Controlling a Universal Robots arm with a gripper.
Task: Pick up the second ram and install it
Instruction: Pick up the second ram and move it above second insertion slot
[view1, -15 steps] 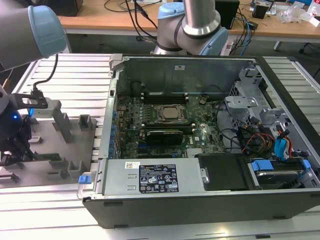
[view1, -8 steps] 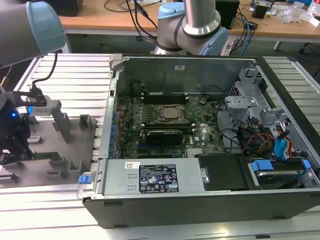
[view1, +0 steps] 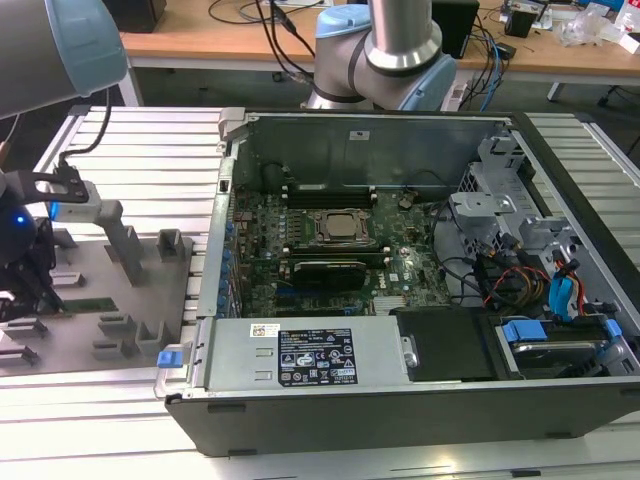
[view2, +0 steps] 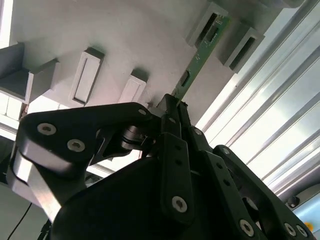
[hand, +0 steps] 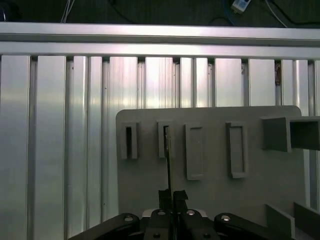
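Green board stock marks the second ram (view2: 200, 57). It runs from the gripper (view2: 172, 107) toward a grey holder block (view2: 209, 22) on the fixture plate (hand: 215, 200), and its far end is in the air, out of that block's slot. In both wrist views the jaws are together on the near end of the stick, clamped across its two faces. In the exterior view the gripper is over the plate at the exterior view's left, well apart from the open computer case (view1: 400, 130) on the slatted aluminium worktop (view1: 130, 150).

Treat the step in hand as the pick: the grasp is made, and the stick is already clear of its holder. The lift from the slot called for a straight pull in line with the slot walls, with no twist, because a thin board is likely to flex or bind. You will also need clearance over the case wall before any approach to the motherboard (view1: 400, 275).
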